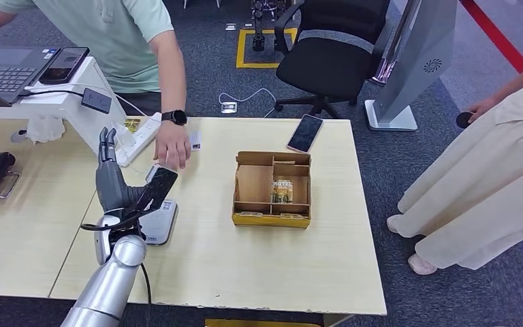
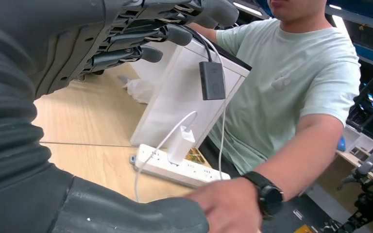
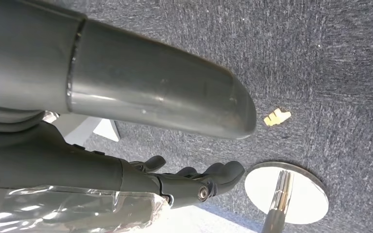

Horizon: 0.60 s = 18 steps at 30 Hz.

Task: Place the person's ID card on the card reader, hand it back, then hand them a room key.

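ID card (image 1: 161,187): in the head view it is a small white card, flat on the table beside a person's hand, which wears a black watch. The white card reader (image 1: 158,223) lies at the tabletop's (image 1: 259,272) left part. The left hand's fingers (image 1: 108,143) point up and are extended. The thumb does not clamp the card. A compartmented cardboard box (image 1: 255,184) stands near the tabletop's middle, with a printed card (image 1: 282,191) upright in its centre compartment. A phone (image 1: 305,133) lies flat near the far edge. A white power strip (image 1: 140,139) lies just behind the person's hand.

Left wrist view: the extended fingers (image 2: 150,36) stand apart from the thumb (image 2: 141,216). The thumb reaches up to the person's hand (image 2: 228,206). The power strip (image 2: 179,169) carries a white charger (image 2: 182,141).

Right wrist view: the right hand (image 3: 194,177) hangs above grey carpet (image 3: 320,58). Its fingers are loosely curved and hold nothing. A round chrome base (image 3: 296,199) stands on the carpet beside it.
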Motion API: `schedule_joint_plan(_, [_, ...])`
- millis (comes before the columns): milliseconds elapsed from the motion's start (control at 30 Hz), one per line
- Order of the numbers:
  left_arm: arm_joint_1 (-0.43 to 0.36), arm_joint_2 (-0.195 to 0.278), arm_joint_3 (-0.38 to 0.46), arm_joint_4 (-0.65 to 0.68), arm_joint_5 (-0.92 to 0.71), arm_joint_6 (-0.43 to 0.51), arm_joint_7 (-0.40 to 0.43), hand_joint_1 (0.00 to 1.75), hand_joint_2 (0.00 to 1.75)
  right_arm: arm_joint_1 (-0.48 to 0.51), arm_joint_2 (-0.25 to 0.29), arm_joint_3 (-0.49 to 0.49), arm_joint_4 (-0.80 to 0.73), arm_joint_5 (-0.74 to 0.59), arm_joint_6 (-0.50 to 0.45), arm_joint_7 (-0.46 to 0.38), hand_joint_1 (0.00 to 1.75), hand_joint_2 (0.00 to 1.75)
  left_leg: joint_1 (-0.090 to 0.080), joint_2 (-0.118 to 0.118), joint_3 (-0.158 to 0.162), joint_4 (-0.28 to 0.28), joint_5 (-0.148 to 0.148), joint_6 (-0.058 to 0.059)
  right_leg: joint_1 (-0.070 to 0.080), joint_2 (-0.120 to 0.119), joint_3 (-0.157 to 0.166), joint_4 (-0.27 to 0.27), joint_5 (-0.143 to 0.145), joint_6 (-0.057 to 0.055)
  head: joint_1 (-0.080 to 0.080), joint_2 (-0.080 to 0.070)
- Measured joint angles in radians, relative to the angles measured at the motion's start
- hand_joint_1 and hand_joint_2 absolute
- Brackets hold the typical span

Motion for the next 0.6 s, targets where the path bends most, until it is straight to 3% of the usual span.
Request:
schedule_joint_plan(300, [0.043,0.032,-0.001,-0.046,-0.068,0.006,-0.006,0.00,1.75,0.000,0.000,0.000,0.001,-0.005,0.000,-0.001,0.00,0.00,0.000,0.000,0.000,0.000,0.000,0.000,0.000,0.000,0.000,0.000,0.000,0.000,0.000,0.000])
schedule_joint_plan(600, [0.151,0.103,-0.018,-0.108,-0.244,0.038,-0.052,0.00,1.75,0.000,-0.002,0.000,0.010,-0.010,0.000,-0.020,0.00,0.00,0.000,0.001,0.000,0.000,-0.001,0.000,0.000,0.000,0.000,0.000,0.000,0.000,0.000,0.000])
